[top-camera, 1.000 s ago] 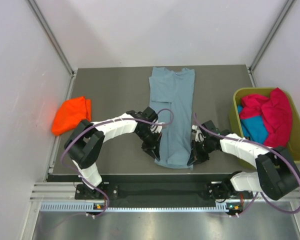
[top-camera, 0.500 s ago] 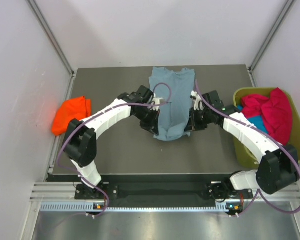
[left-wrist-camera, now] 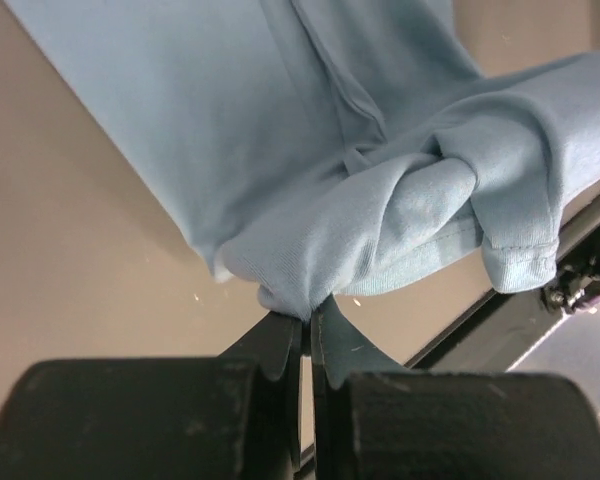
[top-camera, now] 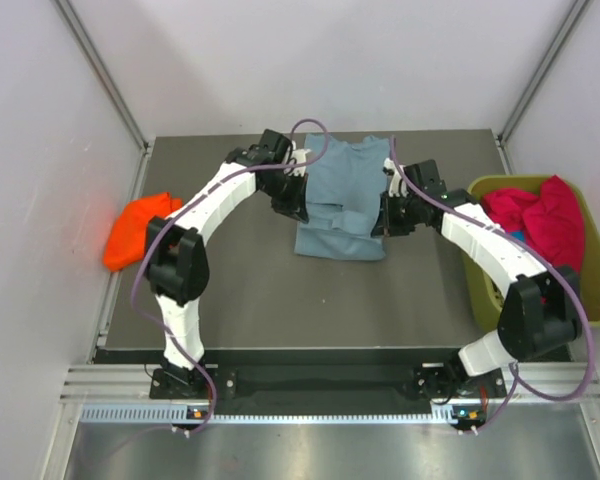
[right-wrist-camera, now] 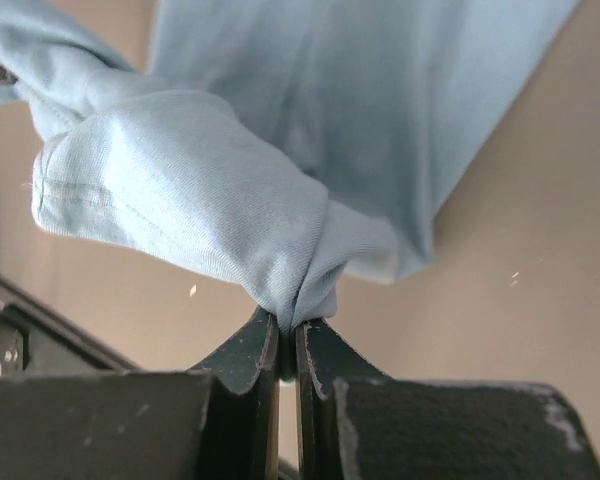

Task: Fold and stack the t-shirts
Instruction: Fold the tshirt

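Grey-blue jersey, soft and light, is what both arms have hold of. In the top view the blue shirt (top-camera: pixel 342 215) lies at upper centre on the table (top-camera: pixel 250 300). Its nearest edge is a fresh fold line lying across the picture.

Just beyond that fold, the left gripper (left-wrist-camera: pixel 307 325) pinches the hem corner on the shirt's left side, jaws all but closed on a small tuft of cloth. The right gripper (right-wrist-camera: pixel 288 335) does the same on the right side. Farther up, the collar end sits near the table's far edge.

The orange shirt (top-camera: pixel 140 230) is bunched at the left edge. A crimson shirt (top-camera: pixel 545 225) is heaped in the bin (top-camera: pixel 505 181) at the right.

Cloth like this should drape, sag between the two grips and wrinkle if pulled unevenly. It will not slip from a tight pinch. I judge the hem corners the right places to hold, kept level and apart so the layer lands flat.

A second ago the shirt lay as one long strip reaching toward the bottom of the picture, with both grippers low at its hem. Half a second ago the hem hung mid-table. Now it is carried over the upper half, and the shirt looks much shorter.
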